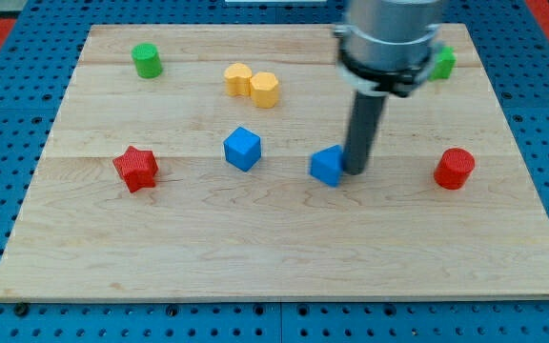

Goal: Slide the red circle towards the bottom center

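Note:
The red circle is a short red cylinder at the view's right, about mid-height on the wooden board. My tip is down on the board well to the left of the red circle. The tip touches the right side of a small blue block.
A blue cube sits left of centre. A red star lies at the left. Two yellow blocks stand side by side near the top. A green cylinder is top left. A green block is top right, partly behind the arm.

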